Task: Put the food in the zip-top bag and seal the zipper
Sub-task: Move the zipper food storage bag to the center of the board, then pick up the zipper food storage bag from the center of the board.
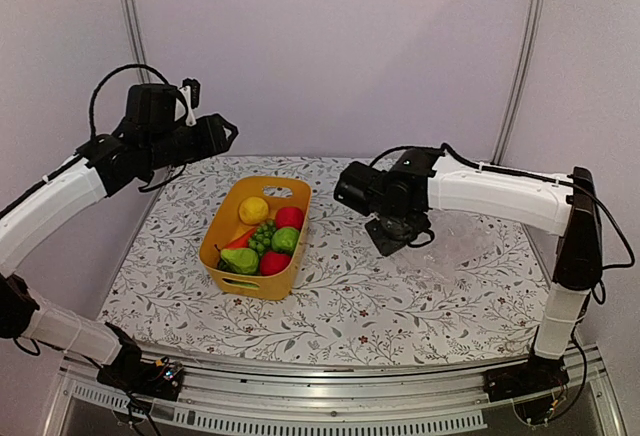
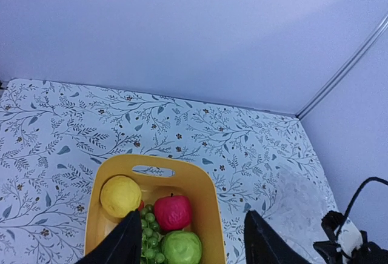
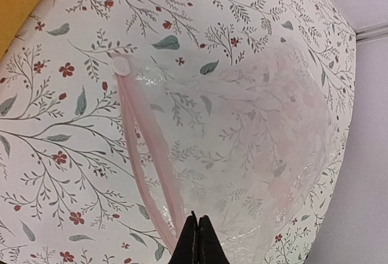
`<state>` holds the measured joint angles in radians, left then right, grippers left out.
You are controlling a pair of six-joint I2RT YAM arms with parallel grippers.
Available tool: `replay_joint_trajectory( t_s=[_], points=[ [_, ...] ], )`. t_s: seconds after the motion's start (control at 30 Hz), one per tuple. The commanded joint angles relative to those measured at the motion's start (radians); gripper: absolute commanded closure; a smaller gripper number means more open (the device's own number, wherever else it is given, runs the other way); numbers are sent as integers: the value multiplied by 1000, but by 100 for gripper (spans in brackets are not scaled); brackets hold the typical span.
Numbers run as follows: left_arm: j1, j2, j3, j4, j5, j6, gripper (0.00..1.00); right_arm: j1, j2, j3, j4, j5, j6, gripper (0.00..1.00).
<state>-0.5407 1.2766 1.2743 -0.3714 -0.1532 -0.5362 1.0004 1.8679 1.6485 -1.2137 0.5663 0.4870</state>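
Observation:
The food lies in the yellow basket [image 1: 222,252]: a yellow round piece [image 1: 253,210], a red one [image 1: 290,218], green grapes [image 1: 262,237], a green piece [image 1: 286,240], a pear [image 1: 240,260] and a carrot tip [image 1: 238,241]. The clear zip-top bag [image 1: 462,244] lies right of the basket. Its pinkish zipper [image 3: 145,149] stands apart at the mouth. My right gripper [image 1: 402,232] is shut and empty, above the bag. My left gripper [image 1: 226,132] is open and empty, high above the basket's far end [image 2: 191,218].
The flowered tablecloth [image 1: 350,306] covers the table. Pale walls with metal corner strips [image 1: 520,56] close in the back and sides. The right arm's cable [image 2: 357,197] shows at the left wrist view's lower right.

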Motion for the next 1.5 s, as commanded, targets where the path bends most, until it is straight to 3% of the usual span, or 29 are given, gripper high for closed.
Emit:
replay_joint_trajectory(
  t_s=[0.0, 0.2, 0.27, 0.37, 0.5, 0.57, 0.93, 1.23, 1.37, 1.47],
  points=[
    [-59, 26, 7, -4, -11, -42, 43, -40, 80, 163, -34, 8, -90, 100],
    [-128, 97, 4, 49, 12, -54, 40, -100, 77, 253, 154, -260, -96, 100],
    [-128, 117, 12, 37, -42, -51, 40, -106, 100, 286, 154, -290, -97, 100],
    [-128, 135, 50, 13, -64, -51, 40, -103, 129, 300, 94, -287, -121, 100],
    [-127, 139, 73, -22, -117, -48, 40, -72, 42, 34, 174, -251, -166, 75],
    [-126, 138, 79, -38, -144, -50, 40, -71, 15, -63, 212, -243, -167, 71],
    [-125, 98, 11, -80, -143, -95, 40, -63, 108, -147, 270, -237, -175, 67],
    [-124, 117, 36, -80, -120, -95, 40, -46, 139, -116, 308, -274, -192, 52],
    [-124, 111, 39, -88, -128, -91, 40, -39, 193, -97, 291, -250, -183, 52],
    [-125, 99, 31, -92, -137, -96, 40, -37, 215, -90, 287, -203, -177, 58]
  ],
)
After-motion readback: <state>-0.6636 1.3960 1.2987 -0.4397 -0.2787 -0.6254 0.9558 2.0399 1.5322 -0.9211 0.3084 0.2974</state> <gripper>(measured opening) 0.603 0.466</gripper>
